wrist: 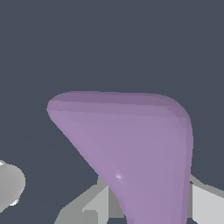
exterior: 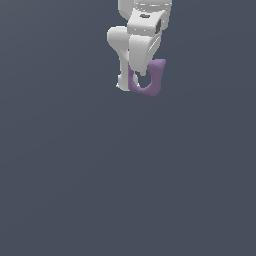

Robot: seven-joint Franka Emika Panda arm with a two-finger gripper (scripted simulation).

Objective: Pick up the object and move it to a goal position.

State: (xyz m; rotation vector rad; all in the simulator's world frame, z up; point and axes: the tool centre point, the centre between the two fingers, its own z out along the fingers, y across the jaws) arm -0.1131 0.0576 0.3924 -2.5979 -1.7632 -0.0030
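Your white end effector (exterior: 134,80) pinches the small matte purple U-shaped piece (exterior: 152,80); you're mid-carry, so next comes steady transport to the goal.

You're looking at flat, even simulator light, fairly dim overall against a dark slate background. The arm (exterior: 142,35) is the brightest thing, lit from above, its underside greying off. No cast shadows fall anywhere. In the wrist view the piece (wrist: 135,144) shows soft shading and one tiny glint low down. Edges look slightly soft and pixelated, and you get no glare or lens distortion.
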